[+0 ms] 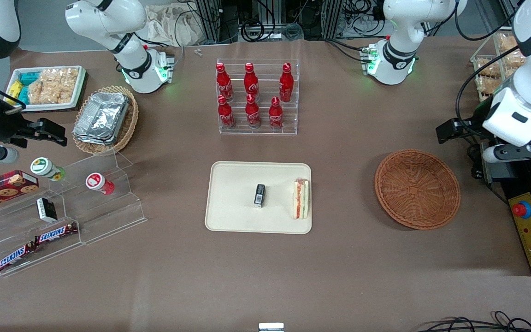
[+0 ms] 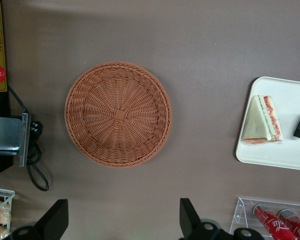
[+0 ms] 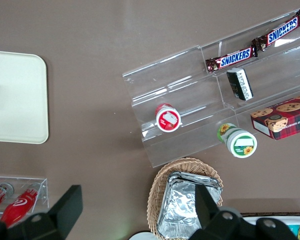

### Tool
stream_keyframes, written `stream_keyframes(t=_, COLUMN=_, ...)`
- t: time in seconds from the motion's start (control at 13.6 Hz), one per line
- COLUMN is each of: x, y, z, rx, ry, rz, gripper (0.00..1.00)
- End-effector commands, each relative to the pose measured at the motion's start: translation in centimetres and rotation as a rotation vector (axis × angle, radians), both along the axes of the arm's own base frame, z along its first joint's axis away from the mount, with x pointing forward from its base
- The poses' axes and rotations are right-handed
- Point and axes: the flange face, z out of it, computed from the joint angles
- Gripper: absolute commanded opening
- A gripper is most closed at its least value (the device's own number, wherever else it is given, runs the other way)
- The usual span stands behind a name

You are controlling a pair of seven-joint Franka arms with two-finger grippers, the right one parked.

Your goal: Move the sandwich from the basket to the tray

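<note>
The sandwich (image 1: 300, 199) is lying on the tray (image 1: 233, 216), by the tray's edge nearest the basket (image 1: 417, 188). It's standing on its side w/ the red & green filling showing. A small black box (image 1: 259, 195) is sitting near the middle of the tray, a bit apart from the sandwich.

The round brown basket is sitting on the worktop (image 1: 265, 276) w/ nothing in it, toward the working arm's end, well apart from the tray.

The hand (image 2: 124, 220) is hanging up high over the worktop, beside the basket. Its two black fingers (image 2: 56, 216) are spread wide & holding nothing.

Red bottles (image 1: 251, 94) are standing in a clear rack, farther from the front cam than the tray. A tan basket w/ foil pans (image 1: 104, 118) & clear steps w/ snack bars (image 1: 56, 234) are sitting toward the parked arm's end.
</note>
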Motion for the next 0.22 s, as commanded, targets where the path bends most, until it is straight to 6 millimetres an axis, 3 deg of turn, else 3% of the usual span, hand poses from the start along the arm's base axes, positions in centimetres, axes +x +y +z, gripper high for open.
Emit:
stream_keyframes(t=0.0, x=-0.89, y=0.91, z=0.43, rx=-0.015, ry=0.01, rz=-0.01, gripper=1.0)
stream_keyframes(t=0.15, x=-0.93, y=0.67, z=0.48, rx=-0.013, ry=0.01, rz=-0.018, gripper=1.0)
